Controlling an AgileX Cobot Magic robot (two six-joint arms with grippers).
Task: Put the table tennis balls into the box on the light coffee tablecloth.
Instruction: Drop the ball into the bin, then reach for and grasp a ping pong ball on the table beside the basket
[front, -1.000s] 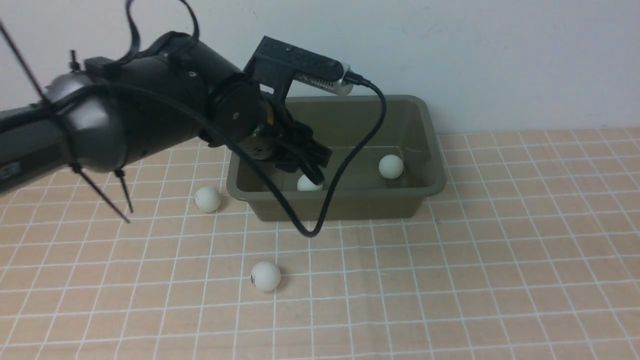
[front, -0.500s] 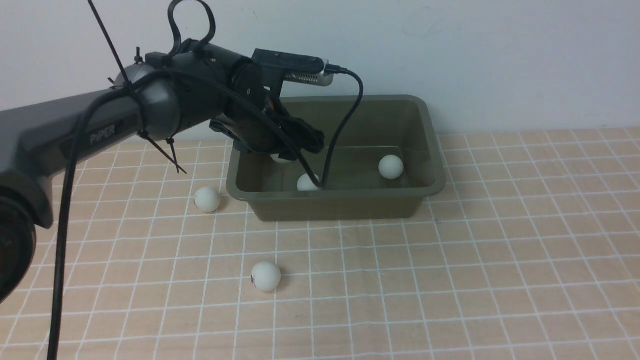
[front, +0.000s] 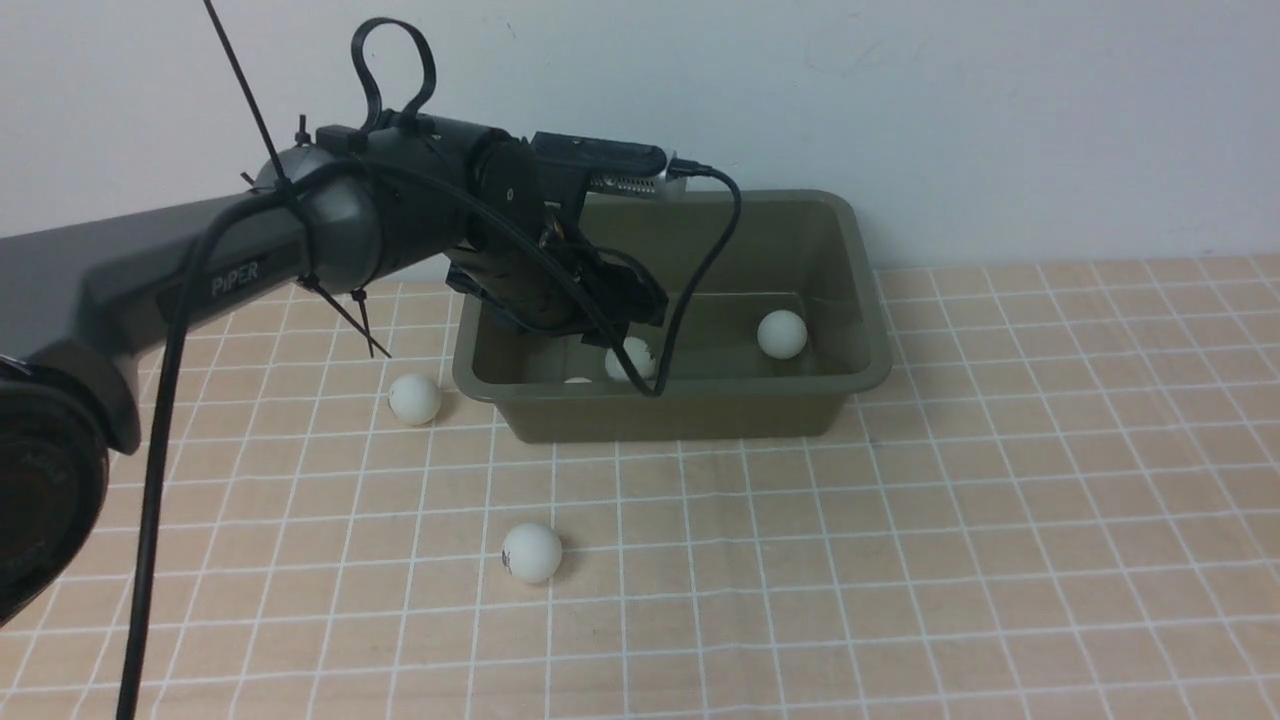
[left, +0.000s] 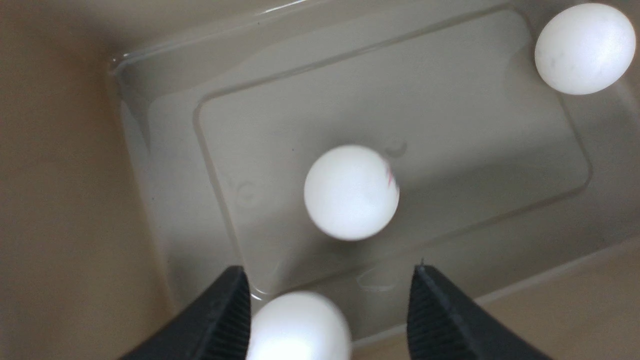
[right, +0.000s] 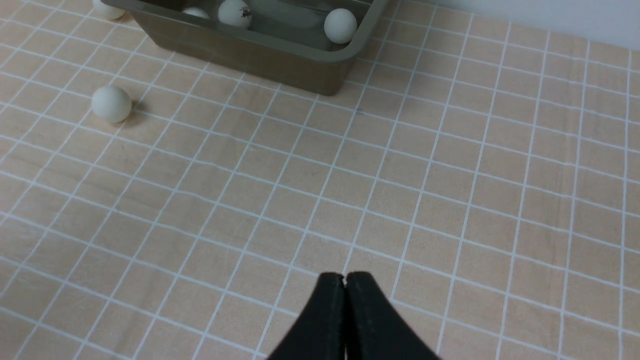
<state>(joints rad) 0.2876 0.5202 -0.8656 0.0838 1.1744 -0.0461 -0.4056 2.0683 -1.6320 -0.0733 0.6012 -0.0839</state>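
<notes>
Box (front: 700, 415) holds three table tennis balls (front: 781, 333); left gripper (left: 327, 269) over them has jaws apart, right gripper (right: 344, 276) jaws closed.

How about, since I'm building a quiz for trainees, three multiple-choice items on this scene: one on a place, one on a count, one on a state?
1. Where is the left tool?
A) over the box
B) far off to the robot's right
C) raised out of every view

2. How many table tennis balls lie on the tablecloth, outside the box?
A) one
B) two
C) four

3. What state is the right tool in?
A) shut and empty
B) wide open
C) shut on a ball

Key:
1 A: its wrist view looks straight down onto the box floor.
2 B: one lies beside the box's left end and one nearer the robot.
3 A: its jaws meet with nothing between them.
</notes>
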